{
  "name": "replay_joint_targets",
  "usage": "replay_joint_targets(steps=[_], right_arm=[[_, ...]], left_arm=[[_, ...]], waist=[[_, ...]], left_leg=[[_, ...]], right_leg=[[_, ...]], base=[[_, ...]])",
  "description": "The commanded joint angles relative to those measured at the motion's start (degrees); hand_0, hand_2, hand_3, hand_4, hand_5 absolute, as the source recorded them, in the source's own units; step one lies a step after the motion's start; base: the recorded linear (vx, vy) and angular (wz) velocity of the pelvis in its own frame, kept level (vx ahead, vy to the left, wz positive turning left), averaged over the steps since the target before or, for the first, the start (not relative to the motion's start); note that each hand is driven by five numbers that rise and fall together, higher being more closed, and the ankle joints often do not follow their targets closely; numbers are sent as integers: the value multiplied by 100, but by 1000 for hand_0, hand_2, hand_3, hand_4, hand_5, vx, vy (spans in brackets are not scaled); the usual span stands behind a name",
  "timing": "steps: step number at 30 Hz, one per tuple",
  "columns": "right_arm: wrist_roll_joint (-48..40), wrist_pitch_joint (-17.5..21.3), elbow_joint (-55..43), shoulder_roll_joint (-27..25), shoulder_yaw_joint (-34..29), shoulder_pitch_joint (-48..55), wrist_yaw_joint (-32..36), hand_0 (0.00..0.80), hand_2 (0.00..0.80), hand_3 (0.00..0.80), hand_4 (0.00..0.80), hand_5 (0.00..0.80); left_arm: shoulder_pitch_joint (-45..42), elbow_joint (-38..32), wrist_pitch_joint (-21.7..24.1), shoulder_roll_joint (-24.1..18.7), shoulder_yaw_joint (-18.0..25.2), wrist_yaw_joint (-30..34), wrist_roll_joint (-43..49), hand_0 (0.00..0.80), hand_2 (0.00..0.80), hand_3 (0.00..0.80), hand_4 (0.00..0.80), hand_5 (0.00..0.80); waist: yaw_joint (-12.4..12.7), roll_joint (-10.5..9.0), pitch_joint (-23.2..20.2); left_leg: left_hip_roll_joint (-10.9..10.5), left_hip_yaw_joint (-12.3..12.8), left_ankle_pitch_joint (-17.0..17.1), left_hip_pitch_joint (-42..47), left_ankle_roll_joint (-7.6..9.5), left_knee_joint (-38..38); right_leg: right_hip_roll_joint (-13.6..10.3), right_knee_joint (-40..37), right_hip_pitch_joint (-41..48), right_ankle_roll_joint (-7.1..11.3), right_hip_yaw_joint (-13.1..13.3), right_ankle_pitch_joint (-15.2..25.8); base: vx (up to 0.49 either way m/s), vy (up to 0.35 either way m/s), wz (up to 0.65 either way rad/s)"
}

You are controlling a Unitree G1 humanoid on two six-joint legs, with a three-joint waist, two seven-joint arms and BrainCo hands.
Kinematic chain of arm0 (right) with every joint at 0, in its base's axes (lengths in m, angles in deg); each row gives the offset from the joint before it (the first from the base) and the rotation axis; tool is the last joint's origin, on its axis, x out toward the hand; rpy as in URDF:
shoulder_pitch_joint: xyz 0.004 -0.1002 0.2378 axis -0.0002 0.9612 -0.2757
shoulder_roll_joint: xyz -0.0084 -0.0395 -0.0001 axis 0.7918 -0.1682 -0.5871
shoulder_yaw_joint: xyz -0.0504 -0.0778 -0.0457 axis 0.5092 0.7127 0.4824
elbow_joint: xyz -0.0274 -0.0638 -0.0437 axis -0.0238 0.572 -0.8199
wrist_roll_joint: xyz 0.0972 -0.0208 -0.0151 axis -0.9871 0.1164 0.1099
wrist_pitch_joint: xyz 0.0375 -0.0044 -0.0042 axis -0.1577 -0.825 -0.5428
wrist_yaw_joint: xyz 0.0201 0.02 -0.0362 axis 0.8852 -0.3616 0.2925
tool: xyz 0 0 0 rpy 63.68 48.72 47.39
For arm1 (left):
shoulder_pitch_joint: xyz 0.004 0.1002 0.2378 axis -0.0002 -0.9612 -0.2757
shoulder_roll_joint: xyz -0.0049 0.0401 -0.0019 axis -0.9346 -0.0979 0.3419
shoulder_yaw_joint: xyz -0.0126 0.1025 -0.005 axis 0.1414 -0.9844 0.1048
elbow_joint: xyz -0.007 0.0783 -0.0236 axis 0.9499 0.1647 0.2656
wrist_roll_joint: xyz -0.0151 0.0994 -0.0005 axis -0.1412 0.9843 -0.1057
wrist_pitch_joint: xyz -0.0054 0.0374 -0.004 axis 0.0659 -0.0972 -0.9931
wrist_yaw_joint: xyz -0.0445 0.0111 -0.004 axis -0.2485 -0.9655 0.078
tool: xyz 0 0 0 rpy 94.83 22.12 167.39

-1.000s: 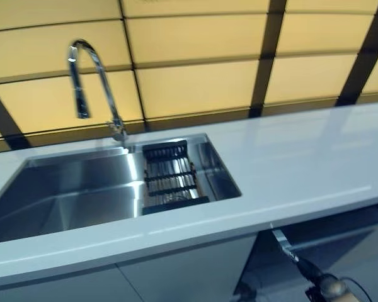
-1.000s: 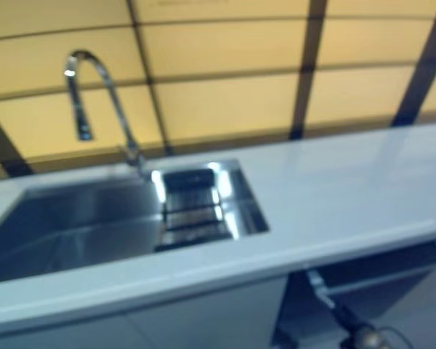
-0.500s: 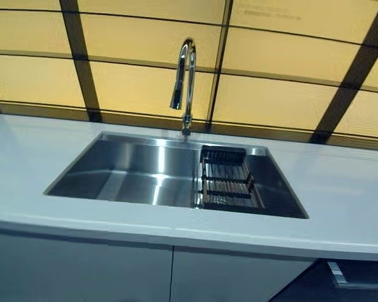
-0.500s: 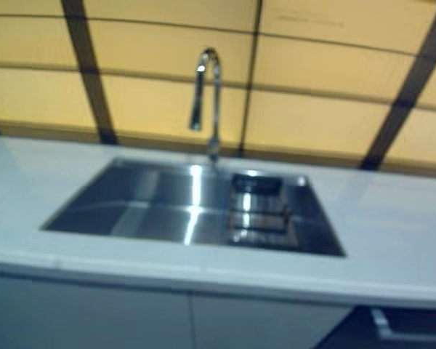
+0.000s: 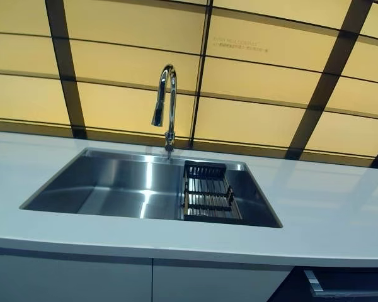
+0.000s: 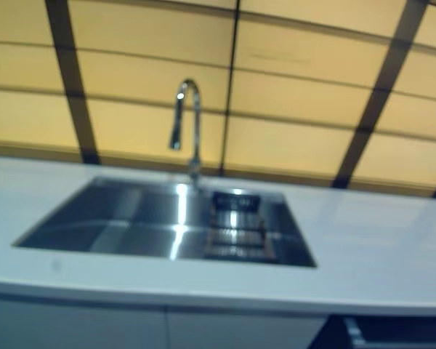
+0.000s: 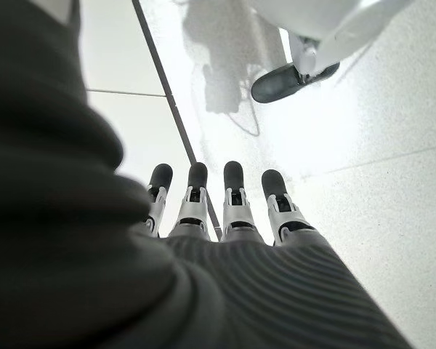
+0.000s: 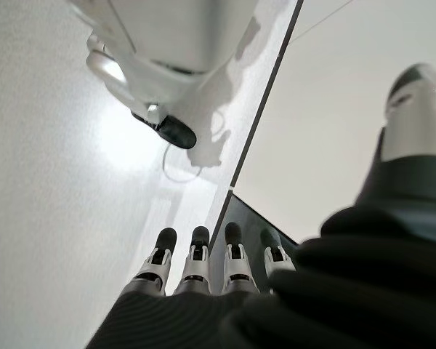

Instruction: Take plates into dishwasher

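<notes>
While both hands hang with straight, relaxed fingers, left hand [image 7: 225, 211] and right hand [image 8: 203, 265] empty, a glossy white worktop [image 5: 327, 201] carries a rectangular steel sink [image 5: 113, 185] holding a black slatted drying rack [image 5: 208, 196] at its right end, under an arched chrome tap [image 5: 166, 104]; no plates visible.

Light: bright, warm glow off the yellow wall panels [image 5: 252, 119]
Glare: streaks on sink [image 5: 113, 182] steel
Blur: right eye view soft, perhaps motion
Floor [image 7: 392, 116]: washed out
</notes>
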Motion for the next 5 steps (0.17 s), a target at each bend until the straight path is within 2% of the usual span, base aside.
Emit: replay_joint_targets(steps=[1, 5], right_arm=[[-160, -74, 413, -120, 50, -430, -12, 0, 0, 0, 0, 0], [-175, -91, 612, -100, -2, -438, -91, 0, 0, 0, 0, 0]], left_arm=[[367, 165, 167, 145, -65, 35, -158, 0, 0, 0, 0, 0], [377, 259, 197, 189, -103, 134, -94, 0, 0, 0, 0, 0]], waist=[[0, 113, 247], [-24, 158, 218]], left_leg=[[-378, 214, -77, -150, 375, -18], [-371, 217, -47, -149, 362, -18]], right_leg=[[331, 17, 413, 60, 50, -526], [370, 21, 464, 10, 22, -581]], base=[[-21, -39, 6], [-17, -15, 5]])
